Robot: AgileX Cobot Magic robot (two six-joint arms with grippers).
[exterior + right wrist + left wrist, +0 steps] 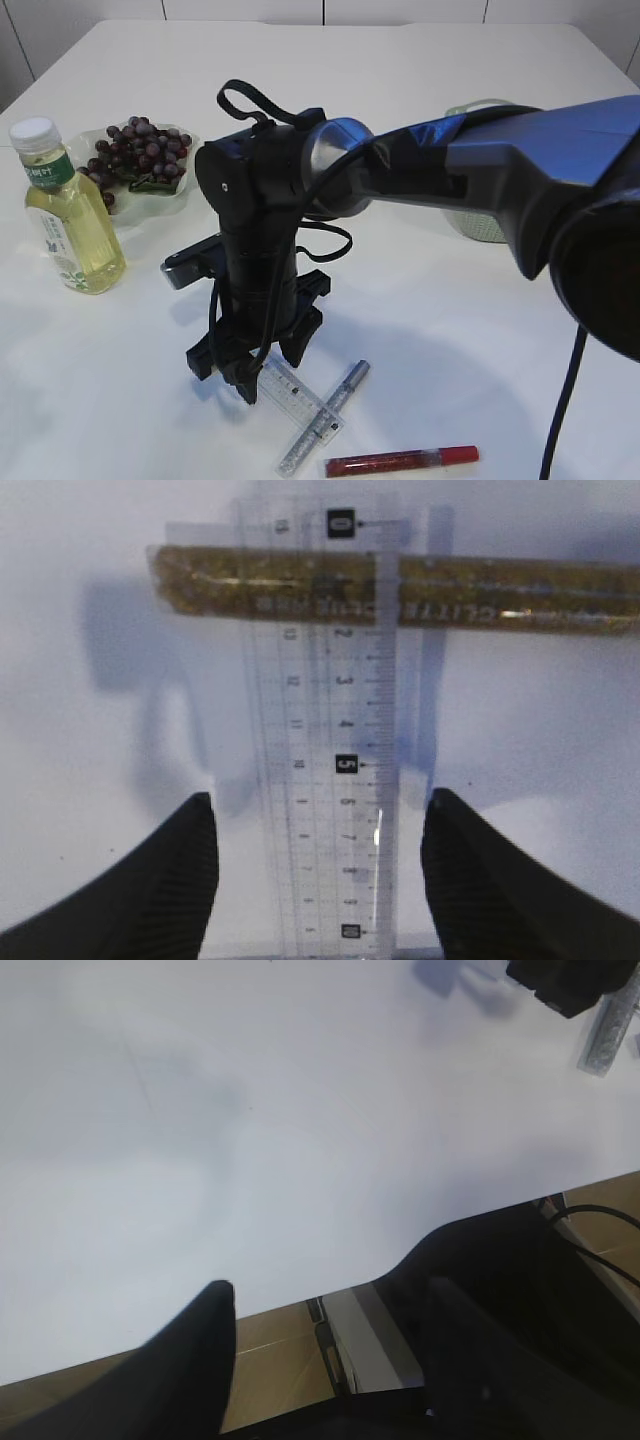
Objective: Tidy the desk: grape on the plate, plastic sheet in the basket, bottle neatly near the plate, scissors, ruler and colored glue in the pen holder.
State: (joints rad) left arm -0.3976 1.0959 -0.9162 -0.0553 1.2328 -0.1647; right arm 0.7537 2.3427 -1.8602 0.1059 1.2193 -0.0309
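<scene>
The white desk [480,330] takes up pretty much everything. The right arm [520,170] reaches across it from the right side, and its fingers [262,378] point straight down at the ruler [300,395]. They're spread apart, one on each side of the ruler, with nothing clamped; the wrist view doesn't settle whether the tips touch the desk. In that view the clear ruler [335,770] runs right up the gap between the two fingers [150,890], and past the tips it crosses the glitter glue stick [400,588].

Left of the fingers and further back stands the bottle [68,215], upright with yellow liquid in it. Just behind it are the grapes [140,150], already on the plate [172,198]. The basket [475,225] peeks out behind the arm, off to the right. A red glue stick [400,461] lies in front and to the right of the fingers, at the desk edge.

The left fingers [330,1360] are also apart and empty, hanging over the desk's near edge, well away from everything.
</scene>
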